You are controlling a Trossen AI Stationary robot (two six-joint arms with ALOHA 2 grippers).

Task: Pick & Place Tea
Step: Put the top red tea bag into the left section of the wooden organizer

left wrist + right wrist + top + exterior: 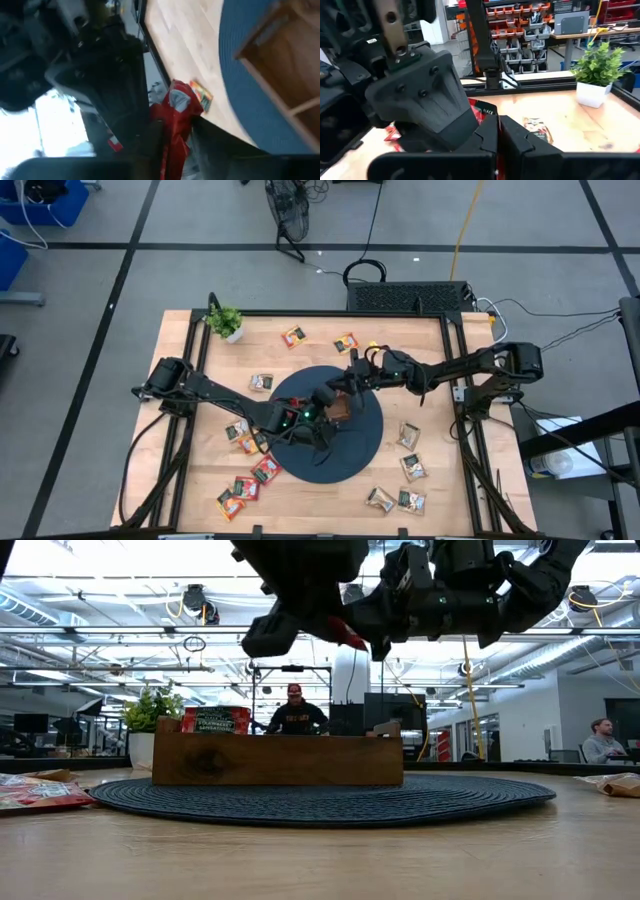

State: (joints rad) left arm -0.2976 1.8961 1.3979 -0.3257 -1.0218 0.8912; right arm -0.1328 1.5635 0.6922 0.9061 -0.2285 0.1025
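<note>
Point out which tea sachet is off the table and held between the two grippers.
The red sachet, pinched between the left gripper and right gripper above the wooden tray. All other sachets lie flat on the table.

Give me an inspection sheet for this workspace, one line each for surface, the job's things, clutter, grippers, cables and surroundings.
Surface: wooden table with a round dark mat at the centre.
Job's things: wooden tray on the mat; tea sachets scattered around the mat; a red sachet raised above the mat between both grippers.
Clutter: small potted plant at a far corner.
Grippers: left gripper and right gripper meet above the tray; right is shut on the red sachet, left grip unclear.
Cables: yellow cable and black cables on the floor behind the table.
Surroundings: people seated beyond the table; blue bins on the floor.
</note>
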